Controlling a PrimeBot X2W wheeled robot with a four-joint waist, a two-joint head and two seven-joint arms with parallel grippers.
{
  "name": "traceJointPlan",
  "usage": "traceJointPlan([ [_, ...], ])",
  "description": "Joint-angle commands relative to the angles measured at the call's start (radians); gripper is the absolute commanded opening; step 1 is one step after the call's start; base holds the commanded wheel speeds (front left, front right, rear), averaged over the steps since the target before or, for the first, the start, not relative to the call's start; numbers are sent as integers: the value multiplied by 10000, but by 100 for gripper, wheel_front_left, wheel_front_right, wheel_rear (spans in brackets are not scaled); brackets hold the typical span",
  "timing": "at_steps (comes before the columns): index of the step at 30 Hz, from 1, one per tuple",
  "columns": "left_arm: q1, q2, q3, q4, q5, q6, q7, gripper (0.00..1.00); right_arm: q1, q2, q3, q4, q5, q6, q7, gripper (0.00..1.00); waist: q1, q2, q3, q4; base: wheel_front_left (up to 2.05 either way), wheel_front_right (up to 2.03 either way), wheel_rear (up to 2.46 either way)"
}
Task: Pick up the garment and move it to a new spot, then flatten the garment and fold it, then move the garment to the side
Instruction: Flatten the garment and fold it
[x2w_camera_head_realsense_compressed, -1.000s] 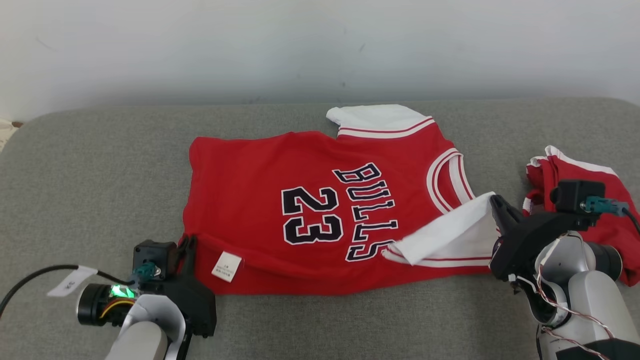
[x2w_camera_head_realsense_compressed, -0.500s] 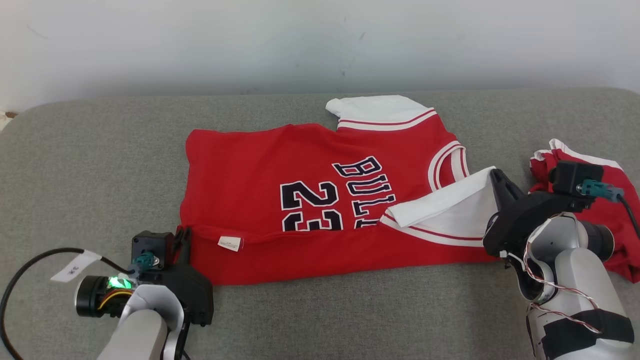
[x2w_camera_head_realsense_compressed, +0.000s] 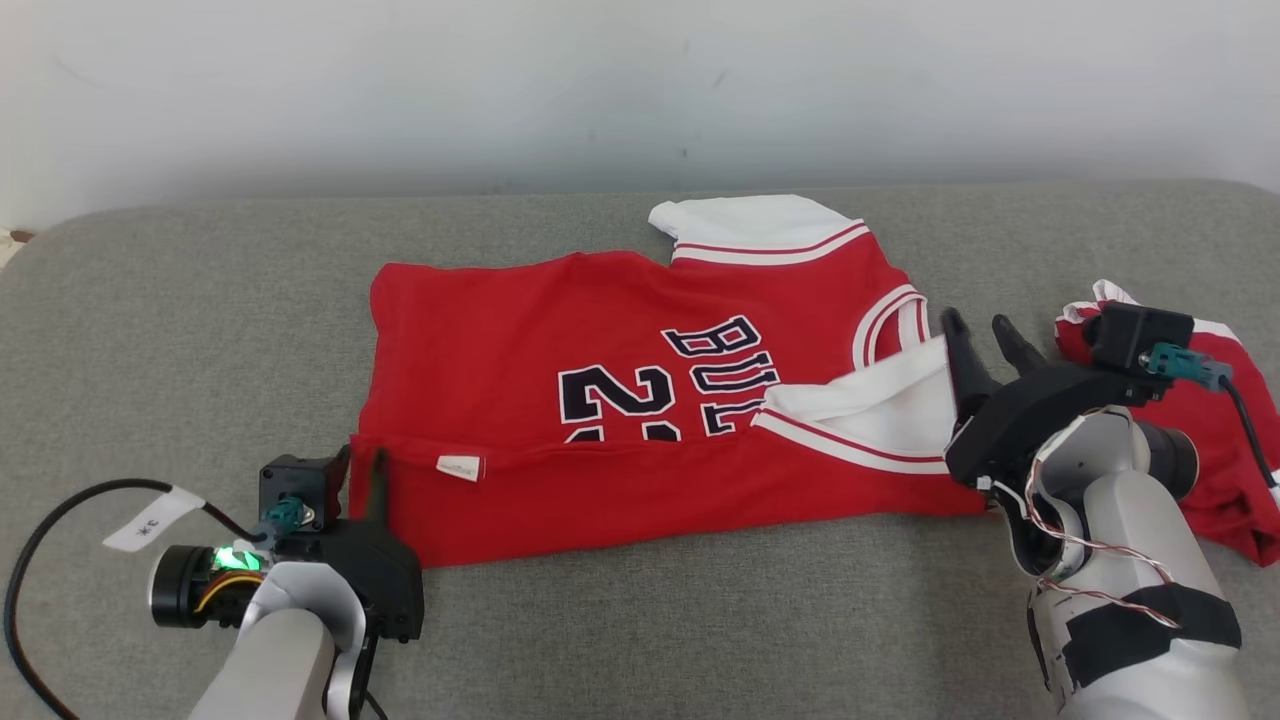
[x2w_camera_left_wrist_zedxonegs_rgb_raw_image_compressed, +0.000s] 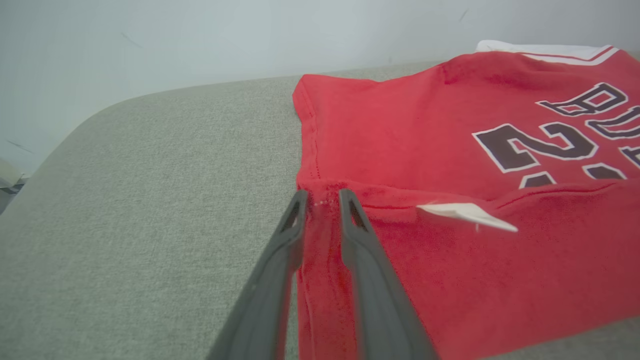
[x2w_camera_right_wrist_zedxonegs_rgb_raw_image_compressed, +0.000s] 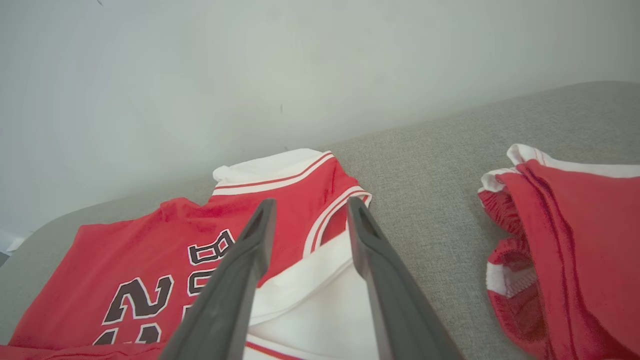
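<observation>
Red Bulls no. 23 jersey lies spread across the middle of the grey padded surface, collar end twd the robot's right. Its near edge is folded up over the bottom of the digits, and a white care tag shows on the fold.

The left gripper sits at the jersey's near-left corner. Its fingers are a narrow gap apart w/ red hem fabric running between them. Can't tell if they're pinching it or just straddling it.

The right gripper is at the collar end, fingers clearly spread and holding nothing, poised over the white sleeve panel folded onto the chest.

A 2nd red-and-white garment is bunched up further right, apart from the jersey.
</observation>
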Motion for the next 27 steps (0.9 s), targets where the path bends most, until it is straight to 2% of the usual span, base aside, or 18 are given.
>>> traceJointPlan([
  [1, -46, -45, -6, 89, -30, -7, -90, 100, -174, 33, 94, 86, -24, 9, -136, 100, 0, -1, -14, 30, 0, 0, 0],
  [5, 218, -134, 18, 432, -186, -50, -335, 100, -200, -83, 261, 415, 32, 9, -425, 100, 0, -1, -207, 182, 0, 0, 0],
  [11, 887, -162, 69, 652, -547, -178, -255, 100, 613, -373, 302, 339, -466, 9, 551, 100, 0, -1, -460, 338, 0, 0, 0],
  [18, 881, -204, 16, 729, -673, -287, -136, 100, 1431, -275, -626, -46, -1423, 9, 988, 100, 0, -1, -329, 294, 0, 0, 0],
  [27, 476, -297, -14, 1005, -780, -299, -127, 100, 1264, 59, -1446, 291, -2421, 9, 1461, 100, 0, -1, -13, 296, 0, 0, 0],
])
